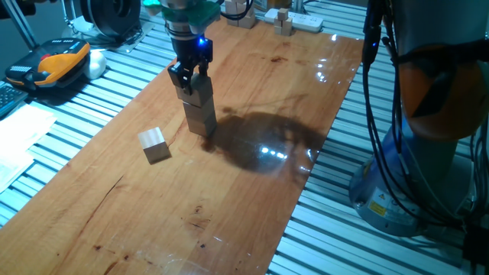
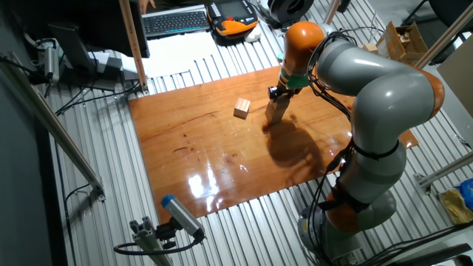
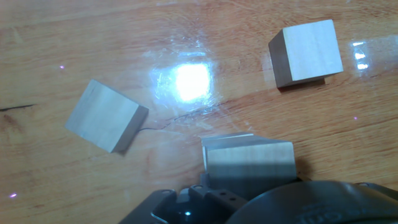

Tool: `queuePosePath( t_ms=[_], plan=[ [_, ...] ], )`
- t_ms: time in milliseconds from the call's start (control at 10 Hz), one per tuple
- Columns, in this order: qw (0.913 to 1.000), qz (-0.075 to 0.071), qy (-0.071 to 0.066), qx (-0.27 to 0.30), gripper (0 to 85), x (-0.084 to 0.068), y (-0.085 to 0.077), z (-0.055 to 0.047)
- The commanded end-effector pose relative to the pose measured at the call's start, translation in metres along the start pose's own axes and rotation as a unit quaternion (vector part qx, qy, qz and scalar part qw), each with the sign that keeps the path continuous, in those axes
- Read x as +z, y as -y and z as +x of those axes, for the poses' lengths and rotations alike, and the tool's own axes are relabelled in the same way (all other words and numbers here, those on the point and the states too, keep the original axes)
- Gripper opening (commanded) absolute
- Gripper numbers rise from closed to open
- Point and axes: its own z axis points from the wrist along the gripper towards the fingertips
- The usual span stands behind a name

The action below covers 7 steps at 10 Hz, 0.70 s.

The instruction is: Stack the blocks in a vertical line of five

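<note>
Top block (image 1: 191, 92) of stack (image 1: 199, 111) between jaws.

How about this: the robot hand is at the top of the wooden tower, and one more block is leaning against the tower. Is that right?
Not quite. The gripper is at the top of the tower, but the loose block isn't leaning against it. It lies flat on the table, apart from the tower. One fixed view shows the gap.
</note>
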Motion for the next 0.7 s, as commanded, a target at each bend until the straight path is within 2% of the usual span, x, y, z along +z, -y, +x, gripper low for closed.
queuePosePath(
  t_ms=[0, 600],
  plan=[
    [1.0000, 0.001, 0.001, -0.001, 34.0, 0.0000, 0.0001, 0.0000],
    [1.0000, 0.000, 0.000, -0.008, 34.0, -0.0003, 0.0002, 0.0005]
  ],
)
